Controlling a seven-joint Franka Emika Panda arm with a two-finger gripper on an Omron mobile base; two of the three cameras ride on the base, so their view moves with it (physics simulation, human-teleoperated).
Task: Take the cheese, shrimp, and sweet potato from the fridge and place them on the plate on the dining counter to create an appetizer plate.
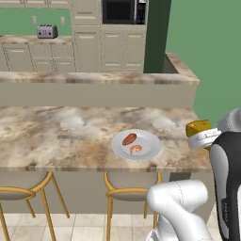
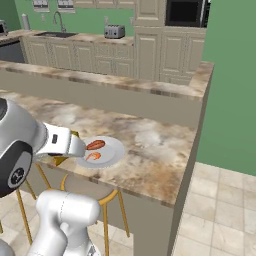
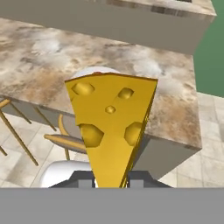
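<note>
A yellow cheese (image 3: 109, 127) wedge with holes sits between my gripper's (image 3: 112, 181) jaws, which are shut on its narrow end. It hangs at the right end of the dining counter (image 1: 56, 132), just right of the white plate (image 1: 147, 149), as cheese (image 1: 198, 127) in gripper (image 1: 201, 133). On the plate lie the reddish sweet potato (image 1: 129, 139) and the small orange shrimp (image 1: 135, 149). From the other side, the gripper (image 2: 70, 147) is beside the plate (image 2: 112, 152), which holds sweet potato (image 2: 95, 145) and shrimp (image 2: 93, 156). The plate's rim (image 3: 94, 70) peeks over the wedge. The fridge is out of view.
A raised stone ledge (image 1: 94, 77) runs behind the dining counter. Two stools (image 1: 132, 181) with yellow legs stand under its near edge. Cream cabinets with a toaster (image 1: 47, 31) line the back wall. Tiled floor (image 2: 220, 210) lies open to the right of the counter.
</note>
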